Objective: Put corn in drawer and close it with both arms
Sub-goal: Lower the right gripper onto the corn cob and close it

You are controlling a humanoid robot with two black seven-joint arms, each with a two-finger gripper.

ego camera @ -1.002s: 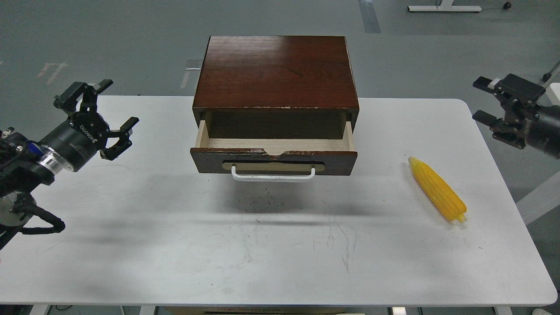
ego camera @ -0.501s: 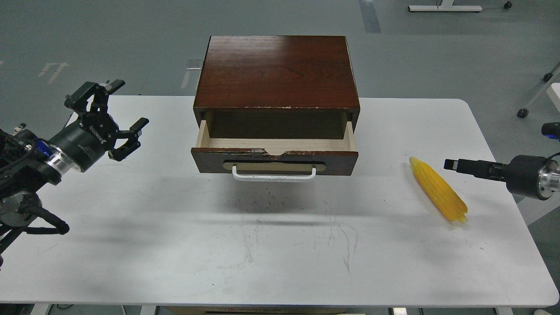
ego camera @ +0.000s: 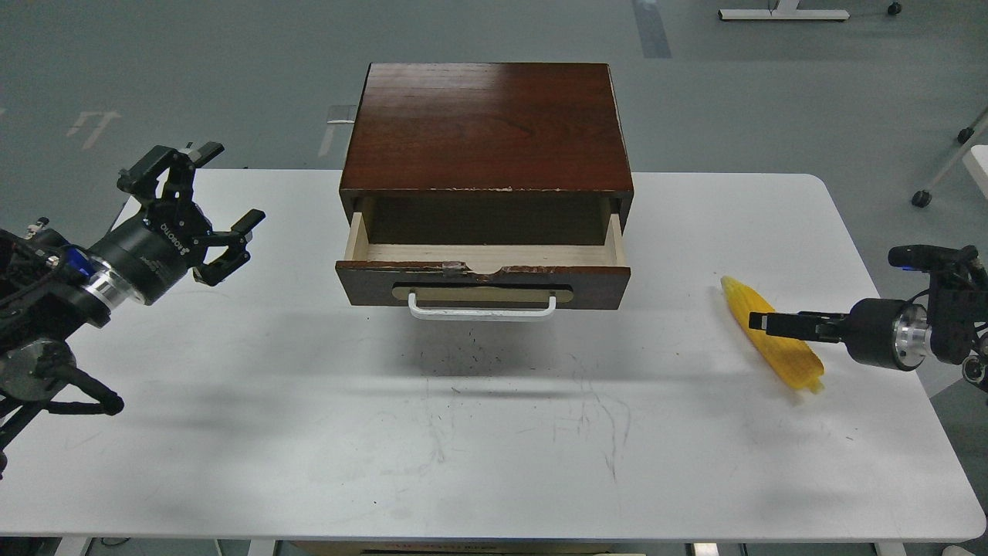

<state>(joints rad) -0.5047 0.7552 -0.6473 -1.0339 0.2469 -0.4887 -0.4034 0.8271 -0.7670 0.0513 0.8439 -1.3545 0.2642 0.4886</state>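
Note:
The yellow corn (ego camera: 793, 361) lies on the white table (ego camera: 494, 432) at the right, its point toward the drawer. The drawer (ego camera: 482, 283) is pulled open and looks empty; its dark front with the white handle (ego camera: 482, 311) faces me. My right gripper (ego camera: 761, 321) reaches in from the right, seen edge-on, directly over the middle of the corn; its fingers cannot be told apart. My left gripper (ego camera: 212, 193) is open and empty, held above the table left of the drawer.
The dark wooden cabinet (ego camera: 486, 127) that houses the drawer stands at the back middle of the table. Grey floor lies beyond the table edges. Furniture legs with castors (ego camera: 918, 198) show at the far right.
My right gripper dropped from high at the right edge, turned edge-on and moved left over the corn. My left gripper shifted slightly right and stayed open.

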